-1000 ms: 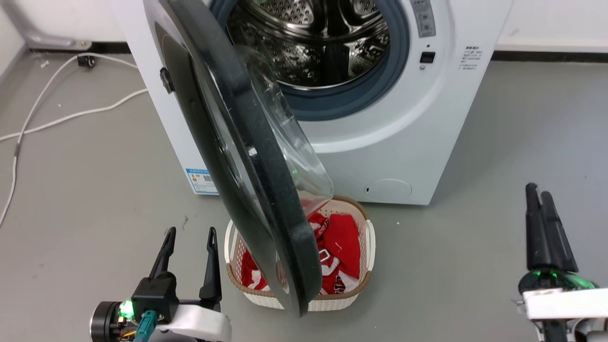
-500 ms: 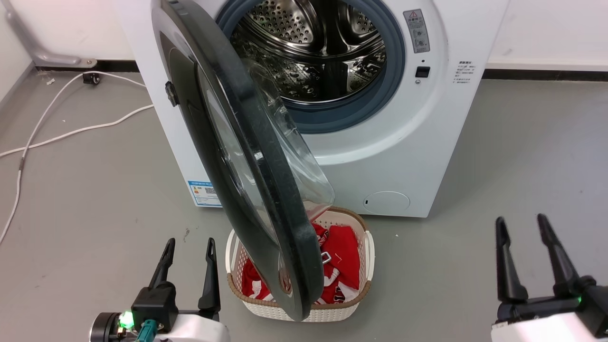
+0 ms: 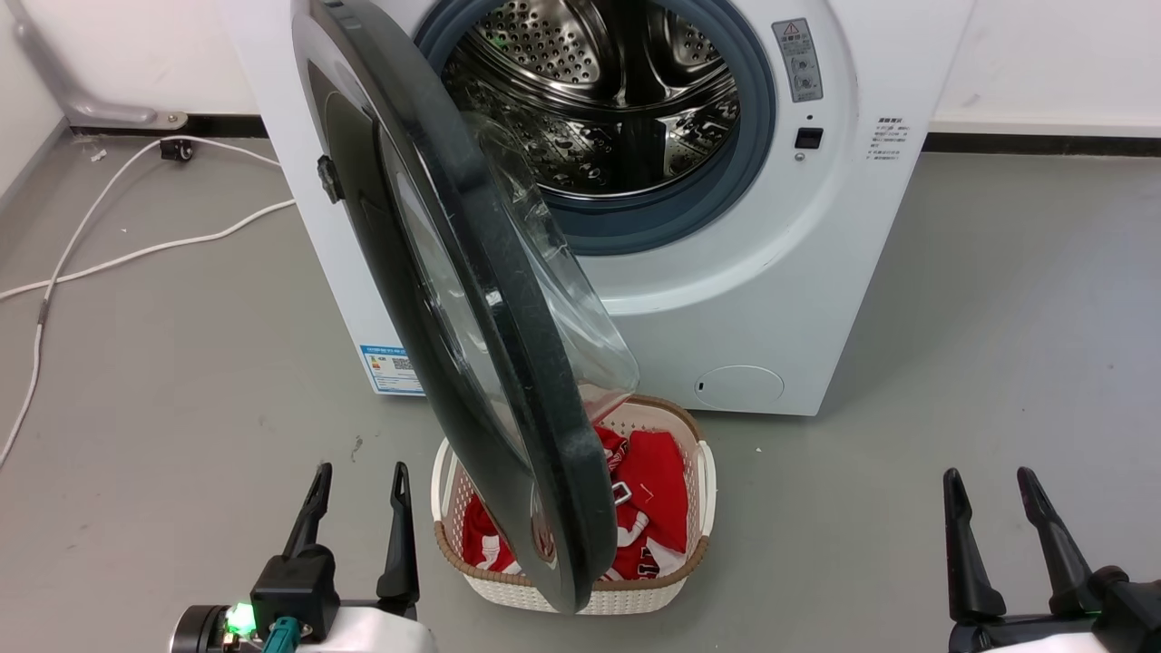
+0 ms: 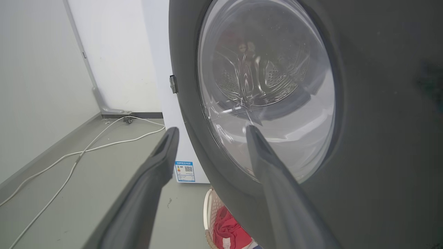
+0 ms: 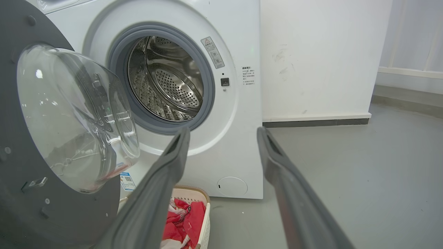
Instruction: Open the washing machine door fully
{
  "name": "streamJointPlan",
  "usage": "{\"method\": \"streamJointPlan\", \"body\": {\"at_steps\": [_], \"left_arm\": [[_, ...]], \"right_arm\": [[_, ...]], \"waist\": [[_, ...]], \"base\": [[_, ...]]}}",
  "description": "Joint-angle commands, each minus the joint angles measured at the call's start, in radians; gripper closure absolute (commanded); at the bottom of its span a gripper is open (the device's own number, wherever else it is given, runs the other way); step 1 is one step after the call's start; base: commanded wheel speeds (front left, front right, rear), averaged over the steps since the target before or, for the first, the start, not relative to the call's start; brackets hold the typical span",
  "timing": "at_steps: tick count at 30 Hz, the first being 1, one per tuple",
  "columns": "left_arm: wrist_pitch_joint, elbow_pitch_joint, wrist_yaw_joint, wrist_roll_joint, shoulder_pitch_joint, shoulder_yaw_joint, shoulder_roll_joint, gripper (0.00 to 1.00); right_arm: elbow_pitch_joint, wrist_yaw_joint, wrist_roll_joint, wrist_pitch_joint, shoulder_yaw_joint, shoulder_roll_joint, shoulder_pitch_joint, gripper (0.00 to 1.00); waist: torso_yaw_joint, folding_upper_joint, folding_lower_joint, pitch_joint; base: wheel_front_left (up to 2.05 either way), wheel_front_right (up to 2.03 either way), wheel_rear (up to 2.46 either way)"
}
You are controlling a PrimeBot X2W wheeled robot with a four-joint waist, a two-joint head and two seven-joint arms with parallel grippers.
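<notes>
Both pincers are released and hold nothing. My left pincer [image 3: 361, 469] and my right pincer [image 3: 987, 473] each show two dark fingers spread apart.

Just to the right of the left pincer and a little ahead of it sits one white lattice plastic basket with a brown rim [image 3: 706, 481]. It holds red and white clothes [image 3: 655, 472], which are in a heap that I cannot count.

Above the basket hangs the task's thing, one large round washing machine door with a glossy black rim and a clear domed glass [image 3: 521, 345]. It lies between the two pincers, much closer to the left one and apart from both. It stands out from the machine front, almost edge-on to me.

Further ahead is one white front-loading washing machine [image 3: 771, 299], and its one steel drum opening with a grey rubber ring [image 3: 599, 100] is mostly in view, with its left edge behind the door.

Far ahead and to the left of the left pincer, I count two runs of white cable on the grey floor [image 3: 136, 249].

I judge that the opening is nearly or completely done. What may be left is a last push outward, if the hinge permits more.
</notes>
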Motion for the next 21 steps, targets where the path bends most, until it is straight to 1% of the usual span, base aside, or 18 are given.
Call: {"method": "streamJointPlan", "body": {"at_steps": [1,6,7,8,9,15,21], "left_arm": [[-0.003,0.0,0.003,0.004,0.007,0.002,0.0,0.0],[-0.003,0.006,0.008,-0.003,0.008,0.004,0.0,0.0],[-0.003,0.008,0.008,-0.003,0.008,0.006,0.0,0.24],[-0.003,0.006,0.015,0.003,0.007,0.009,0.0,0.65],[-0.003,0.005,0.017,0.005,0.006,0.01,0.0,1.0],[-0.003,-0.015,0.023,0.007,-0.013,0.027,0.0,1.0],[-0.003,-0.108,0.029,0.026,-0.071,0.064,0.006,1.0]], "right_arm": [[0.004,0.0,0.008,-0.002,-0.001,0.003,0.013,0.0],[0.008,0.0,0.011,-0.002,0.003,0.003,0.013,0.0],[0.008,0.0,0.012,-0.002,0.004,0.003,0.012,0.0],[0.007,0.0,0.011,-0.002,0.005,0.003,0.011,0.0],[0.003,0.0,0.008,-0.002,0.005,0.003,0.008,0.0],[-0.013,0.0,0.008,-0.002,0.004,0.003,0.009,0.0],[-0.025,0.0,0.001,-0.002,0.005,0.003,0.01,0.0]], "waist": [[0.001,-0.0001,0.0001,0.0],[0.0,-0.0001,0.0001,0.001],[-0.001,-0.0001,0.0001,0.001],[-0.001,-0.0001,0.0001,0.0],[-0.002,-0.0001,0.0001,0.0],[-0.001,-0.0001,0.0001,-0.002],[0.007,-0.0001,0.0001,-0.002]], "base": [[0.0,0.0,0.0],[0.0,0.0,0.0],[0.0,0.0,0.0],[0.0,0.0,0.0],[0.0,0.0,0.0],[0.0,0.0,0.0],[0.0,0.0,0.0]]}}
